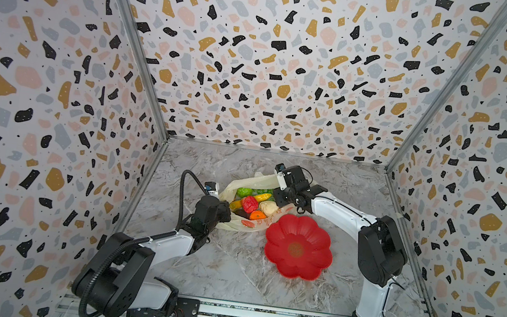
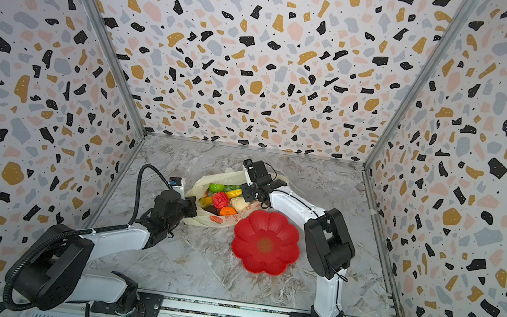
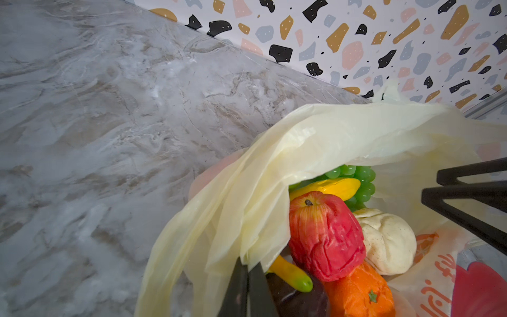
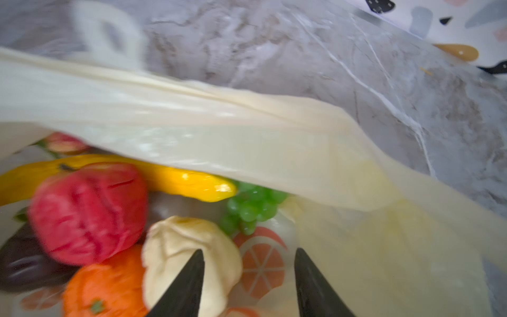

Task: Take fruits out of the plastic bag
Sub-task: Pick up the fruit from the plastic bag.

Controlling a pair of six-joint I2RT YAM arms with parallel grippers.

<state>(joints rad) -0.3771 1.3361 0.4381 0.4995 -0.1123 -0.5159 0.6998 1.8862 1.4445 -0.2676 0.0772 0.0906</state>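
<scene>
The plastic bag (image 1: 236, 226) lies open on the marble table (image 1: 229, 270), towards its far middle, just behind the red flower-shaped plate (image 1: 317, 242). Its mouth is spread wide enough to show the load. All the fruit that shows is inside it: the red apple (image 1: 249, 203) on top, the yellow banana (image 1: 263, 197) behind it, the orange (image 1: 257, 215) nearest the plate, a beige pear-like piece (image 1: 268, 207) beside the apple, a green citrus (image 1: 244, 192) at the back, and green grapes (image 3: 362, 178) under the bag's raised flap. A dark purple piece (image 3: 296, 299) lies low in the heap.

The plate holds nothing and no fruit rests on the bare table — so, by my reading, the unloading has not begun and every piece is left to do.

The left gripper (image 3: 248, 285) is clenched on the bag's left rim, pinching the film and holding the flap up. The right gripper (image 4: 249, 252) hangs in the mouth with its fingers parted and nothing between them, one tip over the beige piece — probably the first pick, though it grips nothing yet.
</scene>
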